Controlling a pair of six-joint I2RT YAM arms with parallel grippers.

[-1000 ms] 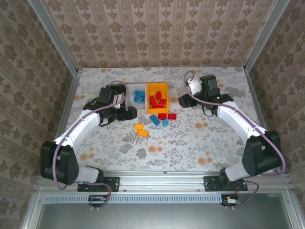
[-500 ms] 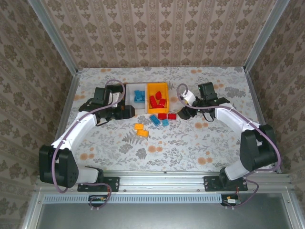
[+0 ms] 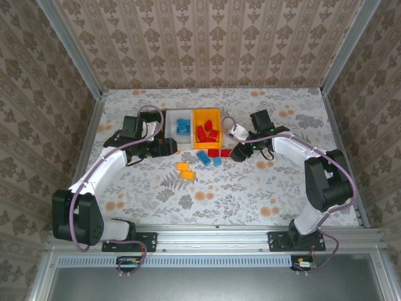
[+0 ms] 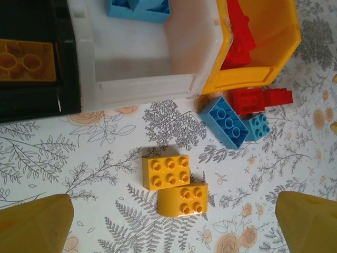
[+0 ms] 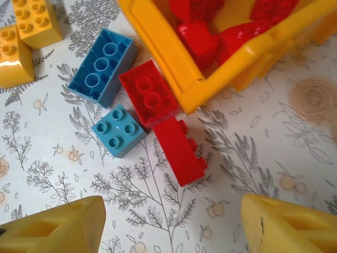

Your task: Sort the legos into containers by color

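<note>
The right pincer [image 5: 171, 224] hung open and empty over the loose bricks on the desk [image 3: 250, 188], its two yellow fingers in the bottom corners of the right wrist view. Straight up the frame from the gap lay a red lego [image 5: 179, 150] on its side, its long axis slanting from upper left to lower right, so the jaws seemed to need a turn to close across its narrow width. A second red lego [image 5: 149, 99] touched its upper end and sat against the corner of the orange-yellow bin [image 5: 158, 50], which already held red ones. A small blue lego [image 5: 119, 130] lay just to the left, close enough to be nudged.

The left pincer [image 4: 171, 226], also wide open and holding nothing, hovered above two orange legos [image 4: 166, 171]. The right arm was judged nearer the red pair.
</note>
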